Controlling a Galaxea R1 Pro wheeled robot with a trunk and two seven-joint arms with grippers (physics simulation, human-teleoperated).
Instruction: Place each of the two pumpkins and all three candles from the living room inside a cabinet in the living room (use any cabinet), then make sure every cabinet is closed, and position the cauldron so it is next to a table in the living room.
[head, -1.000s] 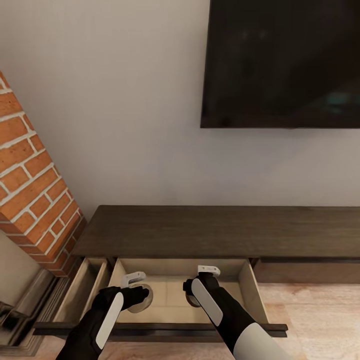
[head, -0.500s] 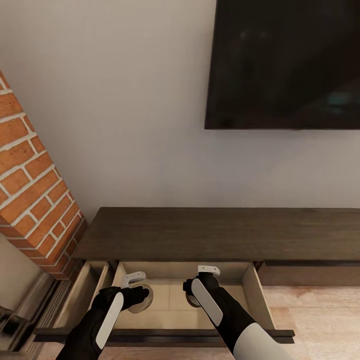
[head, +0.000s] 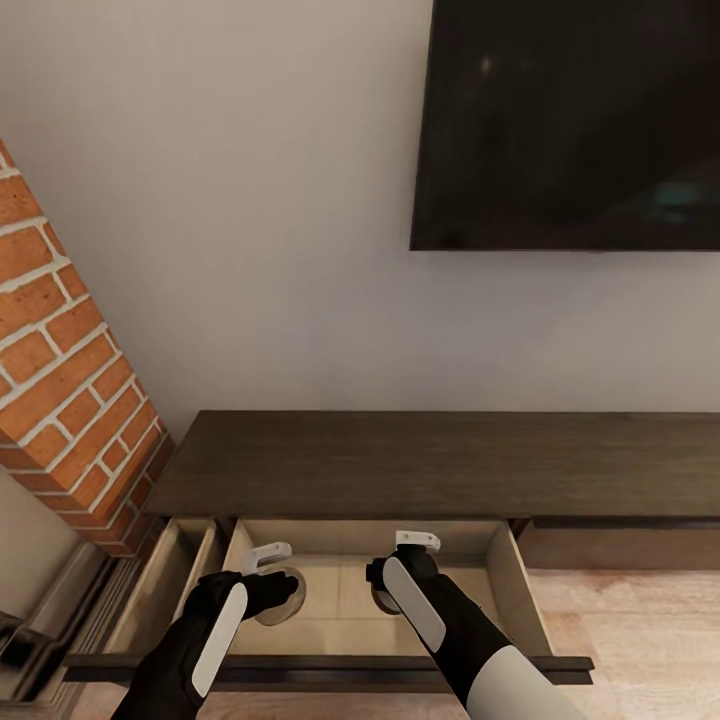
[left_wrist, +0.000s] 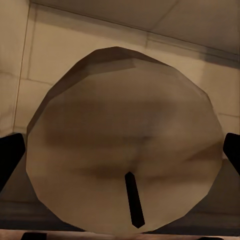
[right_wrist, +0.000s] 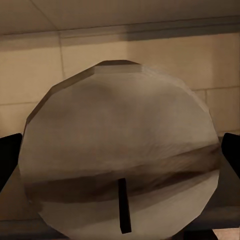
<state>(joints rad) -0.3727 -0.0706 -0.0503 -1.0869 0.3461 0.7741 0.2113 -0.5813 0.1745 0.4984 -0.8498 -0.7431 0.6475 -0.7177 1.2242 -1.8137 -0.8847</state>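
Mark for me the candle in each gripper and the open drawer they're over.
Left candle (left_wrist: 125, 150): left wrist view, on its flat top face.
Right candle (right_wrist: 120, 150): right wrist view, on its flat top face.
Open drawer (head: 440, 535): head view, on its pale back inner wall.

The long low dark brown wooden cabinet (head: 440, 465) stands against the wall, a drawer (head: 520, 590) pulled out at 6 o'clock. In it, one squat grey-beige candle (head: 283, 598) lies at 7 o'clock, another (head: 380, 598) just right of it. A brick column (head: 60, 350) rises at 9 o'clock; a flat black screen (head: 570, 120) hangs at 1 o'clock.
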